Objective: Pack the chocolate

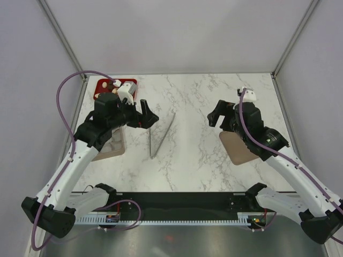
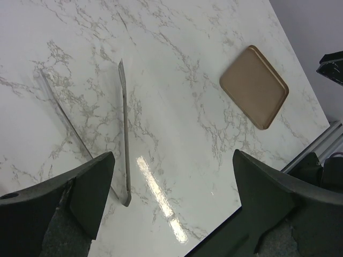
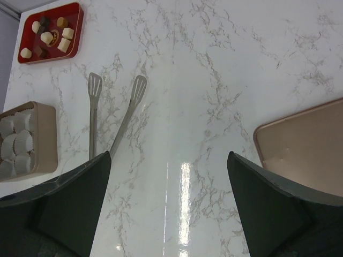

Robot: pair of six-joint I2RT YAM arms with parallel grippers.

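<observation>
Sitting in the red tray (image 3: pixel 80 22), the chocolate (image 3: pixel 48 36) is seen far ahead and to the left of the right claw (image 3: pixel 169 203), well apart. It is found much nearer the left claw (image 1: pixel 148 114), behind that claw's wrist. Both claws are opened wide and nothing is held. Tongs (image 3: pixel 115 115) are laid between them.

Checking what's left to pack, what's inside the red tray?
The red tray holds loose bite-size chocolates, cream-white, tan and brown. From overhead the left arm covers part of it; what lies beneath the pieces is hidden.
</observation>
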